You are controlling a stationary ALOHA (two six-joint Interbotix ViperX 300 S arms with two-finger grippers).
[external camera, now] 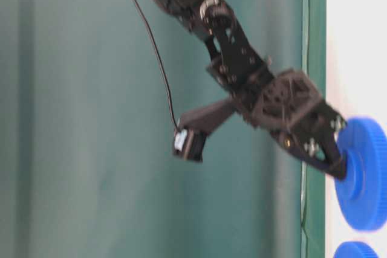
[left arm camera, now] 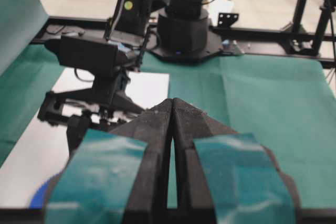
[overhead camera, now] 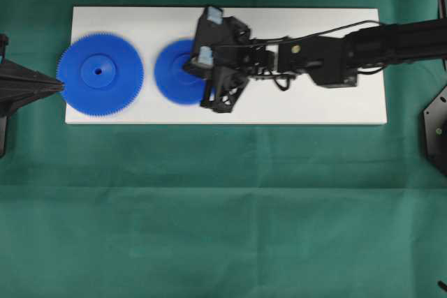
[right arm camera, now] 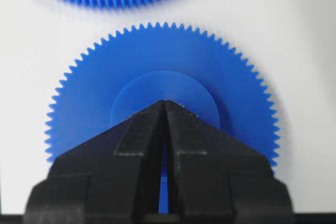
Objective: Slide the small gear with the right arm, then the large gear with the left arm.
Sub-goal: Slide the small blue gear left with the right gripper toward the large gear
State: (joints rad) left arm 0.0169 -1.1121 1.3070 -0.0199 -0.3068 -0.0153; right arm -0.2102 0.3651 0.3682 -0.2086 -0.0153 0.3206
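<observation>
Pinched to a single point with nothing between its fingers, the right gripper [right arm camera: 165,103] presses its tip down on the raised hub of the small gear [right arm camera: 157,56], which looks like a stance for pushing the disc across the board rather than lifting it. From overhead the right arm [overhead camera: 328,50] reaches in from the right side and covers the right part of that gear, whose blurred edge suggests it is sliding now. Just beyond it lies the large gear [overhead camera: 100,73], toothed rims near but apart, so I judge the first slide to be under way and the second not yet begun. At that gear's outer rim waits the left gripper [overhead camera: 50,86], also clenched on nothing, its teal-taped fingers [left arm camera: 100,182] meeting in the wrist view; the left arm [overhead camera: 14,87] seems parked for its turn. Both gears rest on a white board [overhead camera: 314,106] over a green cloth [overhead camera: 223,207], with a pale floor and black stands behind.
</observation>
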